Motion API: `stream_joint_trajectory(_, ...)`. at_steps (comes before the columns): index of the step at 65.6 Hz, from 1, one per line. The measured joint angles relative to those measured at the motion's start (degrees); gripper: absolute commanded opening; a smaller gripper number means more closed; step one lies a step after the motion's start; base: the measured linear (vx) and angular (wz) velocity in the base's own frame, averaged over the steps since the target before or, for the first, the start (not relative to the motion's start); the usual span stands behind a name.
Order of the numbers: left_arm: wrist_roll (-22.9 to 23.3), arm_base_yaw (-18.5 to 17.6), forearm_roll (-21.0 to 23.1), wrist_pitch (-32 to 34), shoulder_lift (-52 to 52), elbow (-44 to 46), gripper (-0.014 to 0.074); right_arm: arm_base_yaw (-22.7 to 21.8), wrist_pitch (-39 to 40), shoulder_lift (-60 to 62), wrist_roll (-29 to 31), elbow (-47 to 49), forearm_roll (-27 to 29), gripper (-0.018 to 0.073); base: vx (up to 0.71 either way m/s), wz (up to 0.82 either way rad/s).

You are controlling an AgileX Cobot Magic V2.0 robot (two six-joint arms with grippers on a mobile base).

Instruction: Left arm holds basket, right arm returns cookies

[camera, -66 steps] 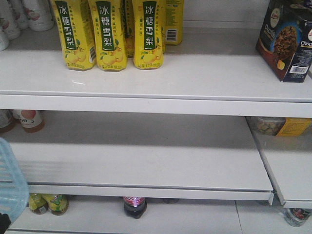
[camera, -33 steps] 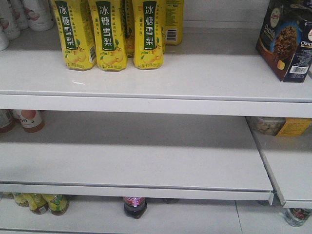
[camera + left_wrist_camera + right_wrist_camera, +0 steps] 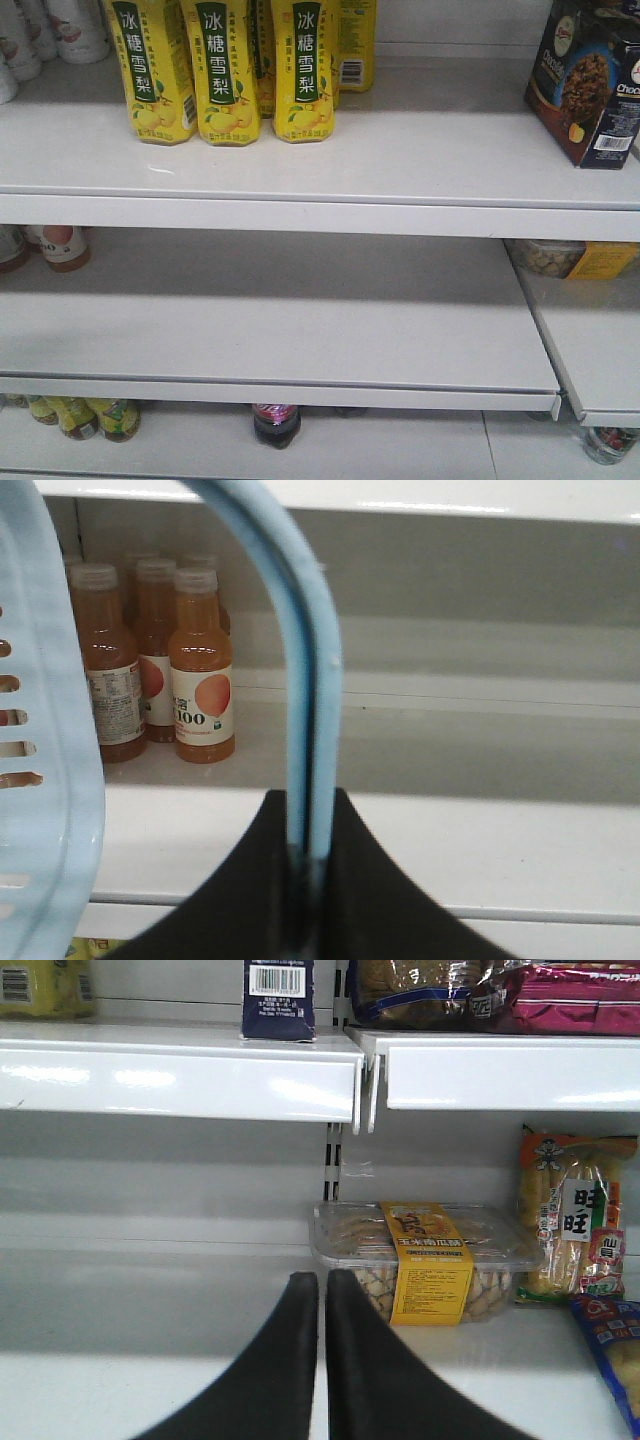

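The cookies box point(image 3: 590, 85), dark navy and brown, stands on the top shelf at the far right in the front view. Its barcode side point(image 3: 279, 998) shows on the upper shelf in the right wrist view. My left gripper point(image 3: 310, 810) is shut on the light blue handle point(image 3: 305, 670) of the basket, whose slotted wall point(image 3: 45, 750) fills the left edge of the left wrist view. My right gripper point(image 3: 322, 1290) is shut and empty, below the cookie shelf and in front of the middle shelf. Neither arm shows in the front view.
Yellow drink cartons point(image 3: 225, 70) stand on the top shelf point(image 3: 320, 190) at the left. Orange juice bottles point(image 3: 200, 670) stand behind the basket. A clear tub of snacks point(image 3: 425, 1260) and snack bags point(image 3: 575, 1215) sit on the middle shelf at the right. Bottles point(image 3: 277, 422) stand below.
The basket's blue corner, at the lower left of the front view earlier, has moved out of that view. The cookies box has not moved.
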State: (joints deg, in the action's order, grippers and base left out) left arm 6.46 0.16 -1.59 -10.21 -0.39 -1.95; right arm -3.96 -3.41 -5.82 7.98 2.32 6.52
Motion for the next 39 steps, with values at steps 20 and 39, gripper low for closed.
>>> stream_joint_trajectory(20, 0.0, 0.0, -0.09, 1.35, 0.0, 0.0, -0.0003, 0.0, 0.0, 0.0, 0.0, 0.0, 0.0, -0.0011, 0.0, 0.0)
stream_joint_trajectory(39, 0.0, 0.0, -0.78, 1.35, 0.0, 0.0, -0.0003, 0.0, 0.0, 0.0, 0.0, 0.0, 0.0, -0.0011, 0.0, 0.0)
